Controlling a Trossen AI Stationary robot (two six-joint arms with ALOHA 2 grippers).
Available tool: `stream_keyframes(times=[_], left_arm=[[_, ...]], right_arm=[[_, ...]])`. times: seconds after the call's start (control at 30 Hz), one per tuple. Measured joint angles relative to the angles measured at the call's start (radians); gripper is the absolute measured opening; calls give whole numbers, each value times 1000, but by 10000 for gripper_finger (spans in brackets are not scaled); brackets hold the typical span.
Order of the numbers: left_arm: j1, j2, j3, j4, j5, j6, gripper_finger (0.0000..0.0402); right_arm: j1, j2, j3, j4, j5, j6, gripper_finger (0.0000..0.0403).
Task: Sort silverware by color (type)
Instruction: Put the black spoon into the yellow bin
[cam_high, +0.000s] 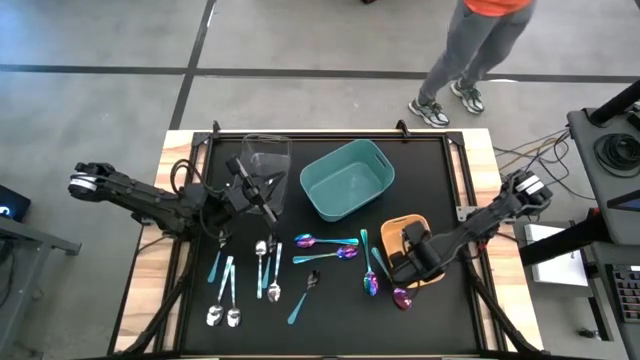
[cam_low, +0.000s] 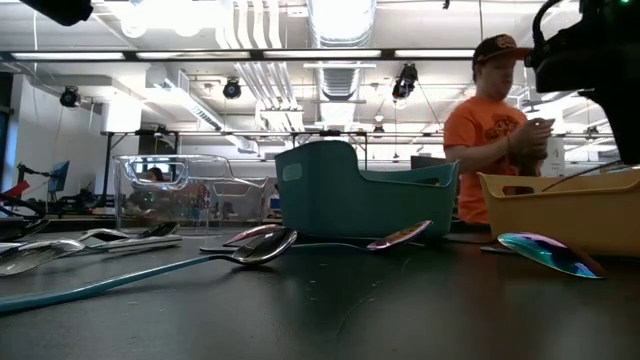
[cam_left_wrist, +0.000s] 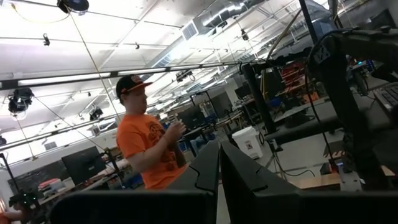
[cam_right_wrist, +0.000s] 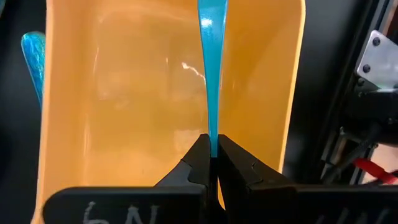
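The right gripper (cam_right_wrist: 211, 163) hangs directly over the shallow orange plastic bin (cam_right_wrist: 124, 112) at the right side of the black table (cam_high: 330, 335), its jaws clenched on the end of a slim teal utensil handle (cam_right_wrist: 211, 74). In the right wrist view that handle runs straight out ahead of the jaws, its long axis along the bin's length and over the bin's open interior, so a release here would probably drop the piece inside the walls. Whether its far end already rests on the bin floor cannot be told.

The left gripper (cam_high: 247, 182) is raised near the clear plastic bin (cam_high: 266, 160) at the back left, jaws clenched on nothing, its camera facing the room, where a person in an orange shirt (cam_left_wrist: 149, 152) stands.

The rest of the silverware lies loose on the table: shiny silver spoons (cam_high: 225, 305) at front left, iridescent purple-blue spoons (cam_high: 325, 242) in the middle beside the empty teal plastic bin (cam_high: 345, 178), and another iridescent spoon (cam_high: 402, 297) just beside the orange bin. The silver group lies nearer the left arm.
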Motion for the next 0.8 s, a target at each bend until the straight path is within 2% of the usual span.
stream_keyframes(times=[0.2, 0.8], left_arm=[[0, 0, 0, 0, 0, -22, 0], [-2, 1, 0, -12, 0, -50, 0]], right_arm=[[-8, 19, -1, 12, 56, 10, 9], [-20, 19, -2, 14, 62, 10, 9]])
